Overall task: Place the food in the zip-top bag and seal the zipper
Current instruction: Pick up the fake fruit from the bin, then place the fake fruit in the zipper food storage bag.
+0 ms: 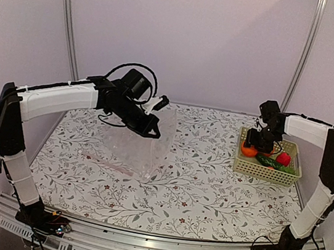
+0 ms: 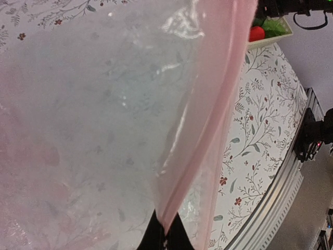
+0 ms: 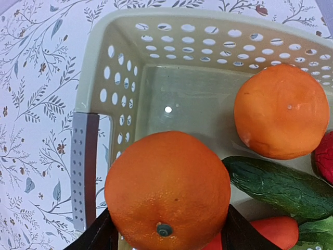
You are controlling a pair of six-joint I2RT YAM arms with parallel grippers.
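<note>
Counts: one large clear crinkly plastic zip-top bag (image 1: pixel 142 149), two round oranges, one dark green cucumber (image 3: pixel 281 187), one small red fruit (image 1: pixel 283 158), one pale yellow-green perforated basket (image 1: pixel 266 173).

The bag is at the left-centre of the floral-print desk (image 1: pixel 206 199), toward the far edge. Its lower part rests on the desk and its top is lifted. The left end effector (image 2: pixel 164 235) is clenched on the pale pink zipper strip (image 2: pixel 218 104). In the left wrist view that strip runs from the fingers up to the top right.

The basket is at the right edge of the desk, near the far right corner, and all the food is in it. The right end effector (image 1: pixel 253 143) hangs over the basket's left end, fingers parted around the near orange (image 3: pixel 166 190). The grey perforated basket handle (image 3: pixel 86 166) is just beside it. The fingers grip the orange.

The second orange (image 3: pixel 281 112) is loose just beyond it, and the two are not touching. The cucumber lies flat, long axis along the basket's length, and the red fruit is at its right end.
</note>
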